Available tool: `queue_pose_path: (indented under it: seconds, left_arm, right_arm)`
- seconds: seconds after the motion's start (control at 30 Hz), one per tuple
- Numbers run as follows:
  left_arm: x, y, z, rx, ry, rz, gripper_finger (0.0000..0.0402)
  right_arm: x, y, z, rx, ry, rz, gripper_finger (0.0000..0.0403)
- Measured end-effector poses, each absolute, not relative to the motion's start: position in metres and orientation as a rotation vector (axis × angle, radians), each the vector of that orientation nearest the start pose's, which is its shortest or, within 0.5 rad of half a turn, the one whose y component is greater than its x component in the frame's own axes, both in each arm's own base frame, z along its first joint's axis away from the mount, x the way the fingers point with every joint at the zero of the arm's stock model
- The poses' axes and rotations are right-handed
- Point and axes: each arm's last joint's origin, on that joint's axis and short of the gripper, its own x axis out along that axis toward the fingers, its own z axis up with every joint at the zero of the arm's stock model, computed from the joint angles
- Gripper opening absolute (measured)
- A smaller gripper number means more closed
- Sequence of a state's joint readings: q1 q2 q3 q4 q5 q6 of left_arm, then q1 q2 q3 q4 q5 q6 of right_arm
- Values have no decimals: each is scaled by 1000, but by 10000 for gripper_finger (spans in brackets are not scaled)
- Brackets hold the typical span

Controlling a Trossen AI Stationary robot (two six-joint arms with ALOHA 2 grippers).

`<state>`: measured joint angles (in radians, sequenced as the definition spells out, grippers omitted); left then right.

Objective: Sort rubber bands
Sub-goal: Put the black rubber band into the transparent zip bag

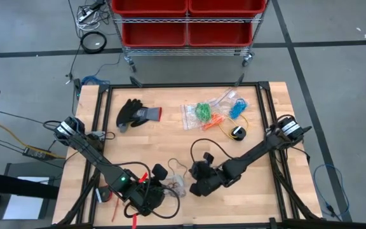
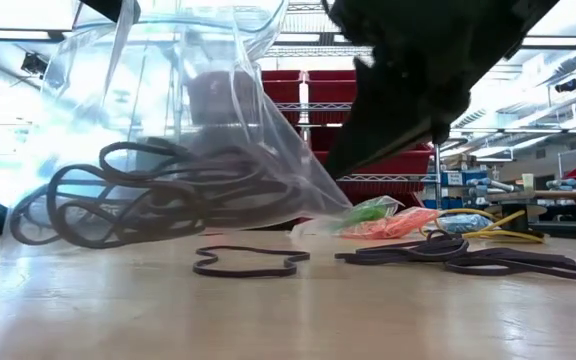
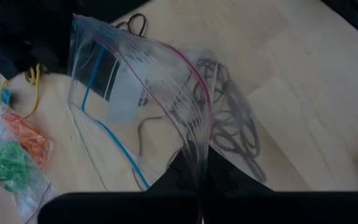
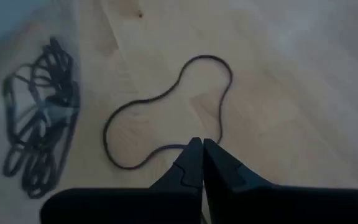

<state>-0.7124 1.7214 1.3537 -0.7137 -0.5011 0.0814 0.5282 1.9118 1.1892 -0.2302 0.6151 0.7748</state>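
At table front, left gripper (image 3: 199, 186) clenches clear bag (image 3: 135, 93) open; right gripper (image 4: 202, 163), closed, is above black band (image 4: 166, 112) for bagging.

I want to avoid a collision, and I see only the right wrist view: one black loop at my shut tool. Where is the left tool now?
Observer: The left tool is close beside yours, shut on the edge of the clear bag and holding it up.
Operator: Are there more loose bands on the table?
Observer: Yes, the low view shows a pile of black bands lying flat on the wood.
Operator: And the other colours?
Observer: The green bands, orange bands and blue bands sit in small bags on the far side of the table.
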Motion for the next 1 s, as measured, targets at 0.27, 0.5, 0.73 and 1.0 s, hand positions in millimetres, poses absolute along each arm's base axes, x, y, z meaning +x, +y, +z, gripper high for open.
queue_pose_path:
  seconds: [0.27, 0.5, 0.73, 1.0]
  left_arm:
    - [278, -220, 251, 690, 882, -222, 2]
    - [278, -219, 251, 688, 881, -220, 2]
    - [278, -219, 251, 689, 883, -220, 2]
    - [279, -219, 251, 687, 883, -222, 2]
  right_arm:
    - [360, 180, 138, 238, 664, -324, 83]
    - [382, 175, 100, 272, 603, -299, 171]
    - [388, 166, 92, 247, 601, -319, 225]
    - [386, 160, 85, 170, 667, -338, 180]
